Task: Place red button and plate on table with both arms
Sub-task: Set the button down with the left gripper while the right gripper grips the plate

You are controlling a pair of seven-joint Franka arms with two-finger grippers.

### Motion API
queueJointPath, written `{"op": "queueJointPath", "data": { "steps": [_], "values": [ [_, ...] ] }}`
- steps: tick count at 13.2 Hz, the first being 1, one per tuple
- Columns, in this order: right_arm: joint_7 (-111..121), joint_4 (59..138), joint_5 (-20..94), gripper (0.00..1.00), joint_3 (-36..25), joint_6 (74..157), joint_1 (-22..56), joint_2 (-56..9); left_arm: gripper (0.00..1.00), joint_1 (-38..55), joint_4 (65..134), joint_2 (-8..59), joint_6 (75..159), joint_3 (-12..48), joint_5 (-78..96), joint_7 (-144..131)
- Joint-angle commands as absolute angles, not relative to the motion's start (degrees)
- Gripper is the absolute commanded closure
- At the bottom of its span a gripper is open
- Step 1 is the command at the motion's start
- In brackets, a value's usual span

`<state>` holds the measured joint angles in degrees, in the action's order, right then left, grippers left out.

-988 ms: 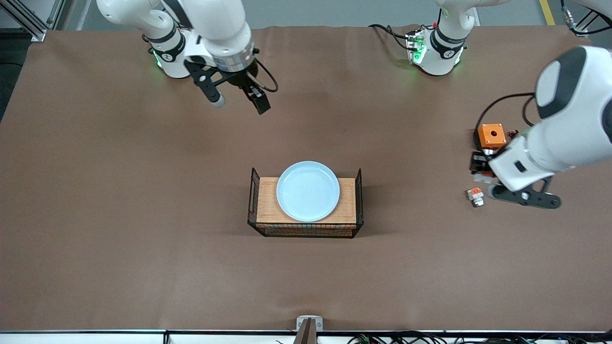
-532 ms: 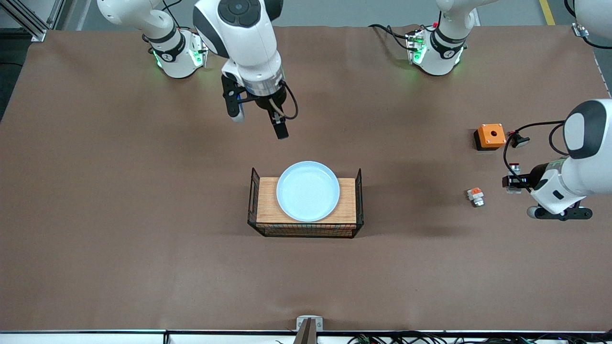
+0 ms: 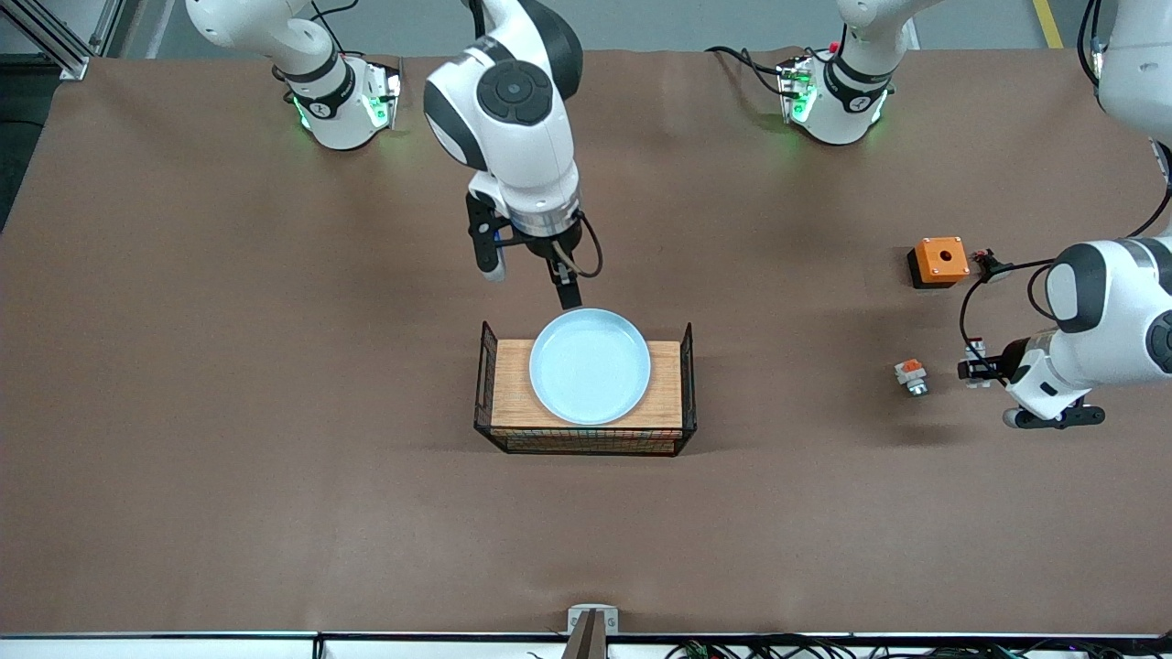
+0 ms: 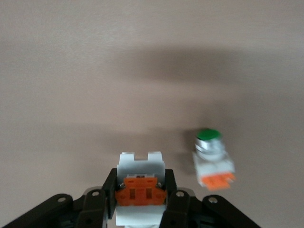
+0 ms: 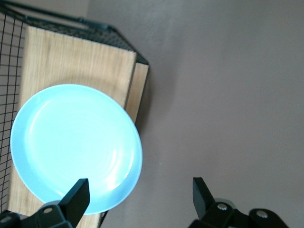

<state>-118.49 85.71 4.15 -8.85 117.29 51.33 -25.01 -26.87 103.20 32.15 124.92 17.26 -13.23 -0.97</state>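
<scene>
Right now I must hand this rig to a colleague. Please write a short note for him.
Left gripper: shut on the red button, in the air over the table at the left arm's end.
Right gripper: open, empty, over the table by the plate's rim.
Plate: on the wooden rack, untouched.
A second button piece lies on the table.
Done: button picked up.
Left: set it down; move the plate to the table.

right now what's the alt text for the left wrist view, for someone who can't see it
The left gripper is shut on a red button, held above the brown table. A second button piece with a green cap lies on the table beside it.
</scene>
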Motion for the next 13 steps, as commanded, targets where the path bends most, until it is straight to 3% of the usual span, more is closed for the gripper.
{"op": "queueJointPath", "data": {
  "steps": [1,4,5,6,7,8,13],
  "values": [
    [-119.44,83.41,3.60,0.04,-9.32,118.47,51.42,-27.50,0.96,-27.86,105.81,33.66,130.85,17.58,-14.59,-1.49],
    [-119.36,83.41,2.81,0.04,-9.32,119.70,51.68,-29.26,0.93,-27.69,107.23,35.68,135.61,16.26,-14.59,-1.84],
    [-119.36,83.41,2.81,0.04,-9.32,119.97,51.85,-30.05,0.84,-27.77,107.14,35.77,135.62,16.17,-14.68,-1.85],
    [-119.44,83.41,2.81,0.04,-9.32,120.06,52.64,-31.02,0.66,-27.69,106.96,35.68,135.62,16.08,-14.68,-1.67],
    [-119.44,83.41,2.81,0.04,-9.32,120.49,52.91,-31.63,0.14,-27.77,106.96,35.68,135.53,16.08,-14.68,-1.58],
    [-119.53,83.41,2.81,0.04,-9.32,121.63,52.91,-31.81,0.00,-27.77,106.96,35.25,135.27,16.17,-14.68,-1.50],
    [-119.71,83.41,2.99,0.05,-9.32,123.31,52.38,-33.22,0.00,-27.86,106.70,26.83,127.98,16.61,-14.50,-0.79]
  ]
}}
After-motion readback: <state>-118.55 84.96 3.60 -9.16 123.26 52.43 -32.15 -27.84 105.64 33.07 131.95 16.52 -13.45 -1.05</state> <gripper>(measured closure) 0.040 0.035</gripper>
